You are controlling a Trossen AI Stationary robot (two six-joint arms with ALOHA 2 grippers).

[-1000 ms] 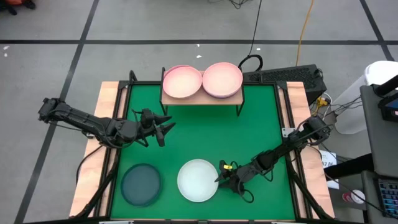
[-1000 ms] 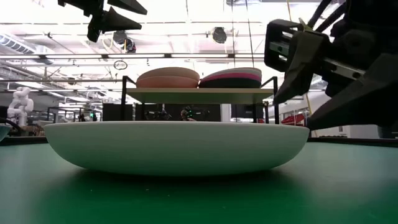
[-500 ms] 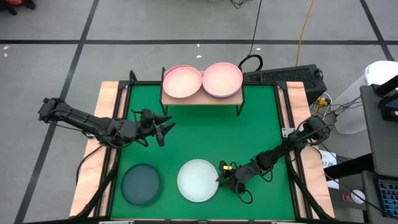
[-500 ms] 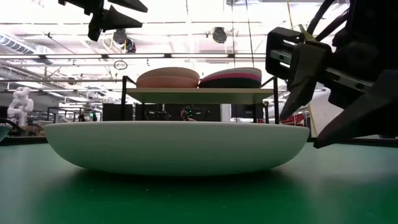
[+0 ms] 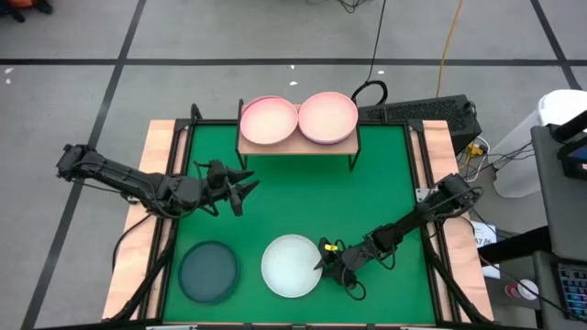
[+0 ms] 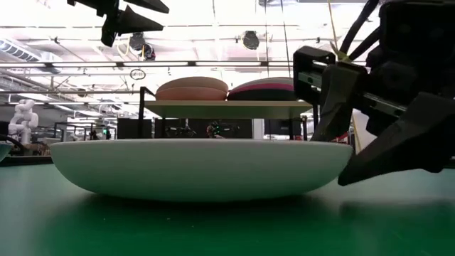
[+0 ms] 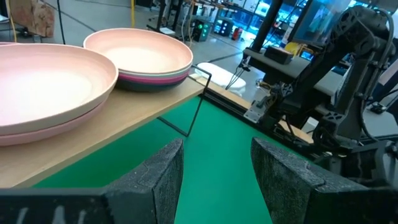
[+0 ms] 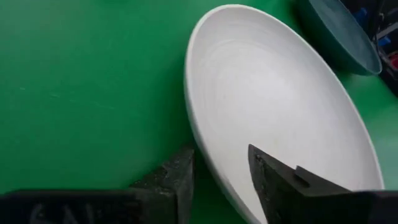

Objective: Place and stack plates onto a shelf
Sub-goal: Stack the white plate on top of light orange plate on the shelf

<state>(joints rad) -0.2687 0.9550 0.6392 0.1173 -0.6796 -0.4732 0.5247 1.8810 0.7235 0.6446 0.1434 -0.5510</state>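
Right end effector (image 8: 217,171) straddles the white plate's (image 5: 290,266) rim — fingers spread, grip unclear — left hovers open.

A pale mint plate (image 6: 202,167) fills the frame's centre; the right gripper (image 6: 348,146) straddles its right rim, jaws apart.

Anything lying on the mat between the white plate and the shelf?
No. In the high view the stretch from the white plate up to the shelf is bare green mat.
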